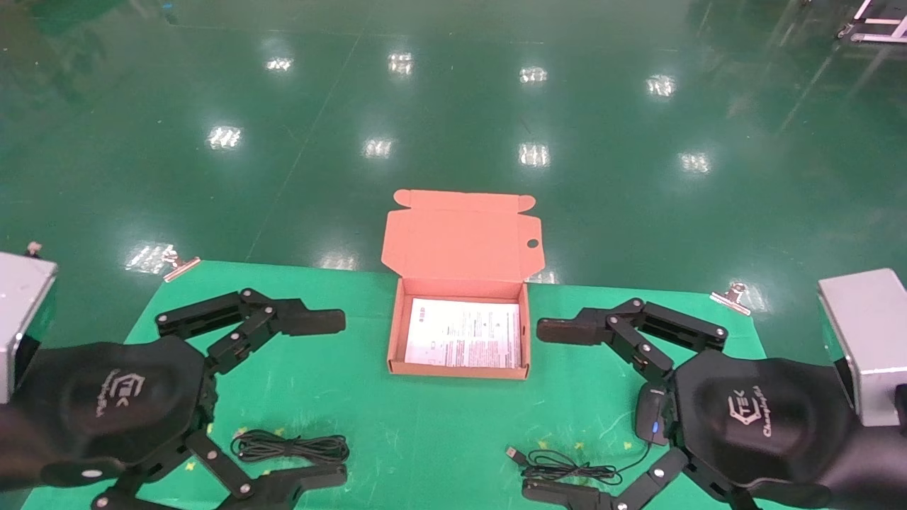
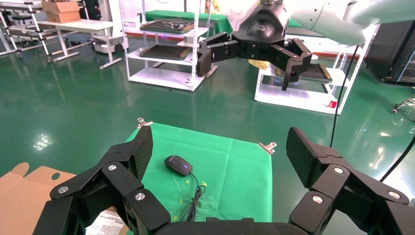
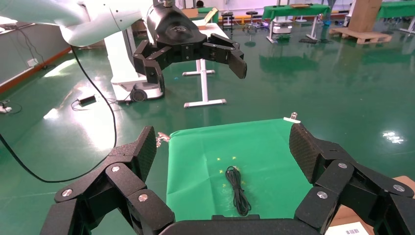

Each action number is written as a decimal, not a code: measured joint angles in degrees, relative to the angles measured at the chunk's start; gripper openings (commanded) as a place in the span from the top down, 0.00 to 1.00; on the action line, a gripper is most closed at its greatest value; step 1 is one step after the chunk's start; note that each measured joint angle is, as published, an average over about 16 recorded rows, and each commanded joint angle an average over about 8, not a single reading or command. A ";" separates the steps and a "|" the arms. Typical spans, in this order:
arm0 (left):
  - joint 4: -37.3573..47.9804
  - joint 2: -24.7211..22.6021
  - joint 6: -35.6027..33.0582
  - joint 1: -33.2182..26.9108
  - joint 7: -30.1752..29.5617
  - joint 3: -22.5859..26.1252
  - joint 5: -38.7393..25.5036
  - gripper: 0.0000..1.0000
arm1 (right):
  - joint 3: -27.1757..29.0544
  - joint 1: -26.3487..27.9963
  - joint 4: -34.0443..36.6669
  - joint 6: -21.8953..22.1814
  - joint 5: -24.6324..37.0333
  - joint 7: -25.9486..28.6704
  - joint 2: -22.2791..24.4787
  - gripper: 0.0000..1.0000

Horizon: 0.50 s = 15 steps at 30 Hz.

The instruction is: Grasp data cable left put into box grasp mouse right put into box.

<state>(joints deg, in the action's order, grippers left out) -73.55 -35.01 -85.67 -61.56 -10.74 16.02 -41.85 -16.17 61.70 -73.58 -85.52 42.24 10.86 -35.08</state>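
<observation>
The data cable (image 1: 290,448), a narrow black looped bundle, lies on the green cloth at the front left; it also shows in the right wrist view (image 3: 237,191). My left gripper (image 1: 333,397) is open and empty, held high above that side. The black mouse (image 1: 652,414) with a blue light lies at the front right, its cord (image 1: 567,467) bunched beside it; it also shows in the left wrist view (image 2: 178,165). My right gripper (image 1: 544,411) is open and empty above it. The open box (image 1: 394,333) stands between the grippers at the back, lined with a white sheet.
The box's flap lid (image 1: 460,237) stands up past the table's far edge. Metal clips (image 1: 181,263) (image 1: 733,296) hold the green cloth (image 1: 439,425) at the far corners. Shiny green floor lies beyond the table.
</observation>
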 measured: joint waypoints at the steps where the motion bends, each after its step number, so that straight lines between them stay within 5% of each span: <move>1: 0.00 0.00 0.00 0.00 0.00 0.00 0.00 0.00 | 0.00 0.00 0.00 0.00 0.00 0.00 0.00 0.00; 15: 0.00 -0.03 0.03 -0.03 0.00 0.00 -0.03 0.00 | 0.01 -0.01 0.00 -0.01 -0.02 -0.01 0.00 0.00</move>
<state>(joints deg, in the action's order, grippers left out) -73.55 -35.05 -85.64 -61.59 -10.74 16.02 -41.88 -16.16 61.70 -73.58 -85.53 42.22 10.86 -35.07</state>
